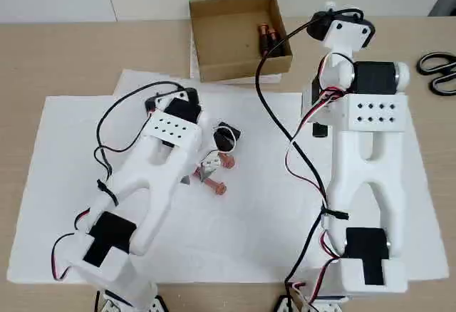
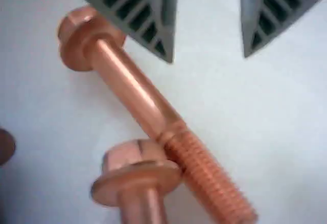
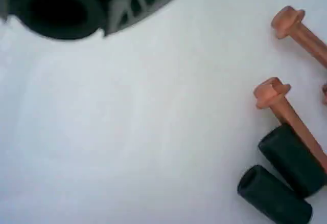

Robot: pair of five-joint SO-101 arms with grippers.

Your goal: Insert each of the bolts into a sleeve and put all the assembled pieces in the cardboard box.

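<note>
L arm (image 1: 153, 184) stretched from its base at the near table edge, fwd & toward the middle, forearm low, wrist pitched down. L gripper (image 2: 207, 50) pointed at the surface, its two grey ribbed fingers (image 2: 138, 14) spread apart w/ a wide gap btwn the tips. R arm (image 1: 367, 162) ran straight away from its base, then folded back at the elbow. R gripper (image 1: 319, 116) hung down on that arm's inner side.
</note>
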